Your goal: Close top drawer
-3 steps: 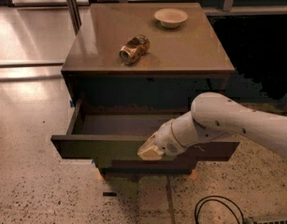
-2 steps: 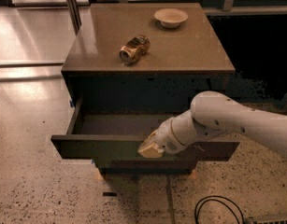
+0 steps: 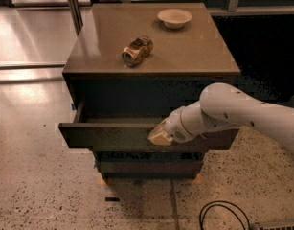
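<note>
The top drawer is a wide, shallow dark brown drawer, pulled out from the cabinet. Its inside is partly in shadow. My gripper sits against the middle of the drawer's front, at its upper edge. The white arm reaches in from the right and covers the right part of the drawer front.
A tipped can and a small white bowl rest on the cabinet top. A lower drawer front shows below. A black cable lies on the speckled floor at the lower right. A metal post stands at the back left.
The drawer stands a little further in than before, and my gripper has moved with its front toward the cabinet.
</note>
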`<state>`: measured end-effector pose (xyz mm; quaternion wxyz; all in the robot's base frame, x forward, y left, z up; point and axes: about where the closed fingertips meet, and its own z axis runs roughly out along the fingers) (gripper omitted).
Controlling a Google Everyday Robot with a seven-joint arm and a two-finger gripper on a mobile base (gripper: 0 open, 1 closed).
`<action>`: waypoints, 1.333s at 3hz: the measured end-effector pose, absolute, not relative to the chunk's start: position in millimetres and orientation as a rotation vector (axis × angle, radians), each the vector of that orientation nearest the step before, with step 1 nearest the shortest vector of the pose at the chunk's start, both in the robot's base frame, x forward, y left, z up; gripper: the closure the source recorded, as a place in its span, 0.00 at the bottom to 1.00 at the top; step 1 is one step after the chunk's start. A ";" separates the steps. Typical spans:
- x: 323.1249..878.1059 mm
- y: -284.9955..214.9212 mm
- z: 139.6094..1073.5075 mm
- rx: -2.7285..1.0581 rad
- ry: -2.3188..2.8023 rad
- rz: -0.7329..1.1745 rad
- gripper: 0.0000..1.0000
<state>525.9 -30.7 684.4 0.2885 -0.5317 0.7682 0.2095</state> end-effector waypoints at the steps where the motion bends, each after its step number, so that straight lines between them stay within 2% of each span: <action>1: 525.9 -30.7 684.3 -1.420 2.051 0.559 1.00; 3: 535.0 -12.9 663.2 -1.448 2.046 0.570 1.00; 4: 559.3 -19.5 661.7 -1.410 2.050 0.512 1.00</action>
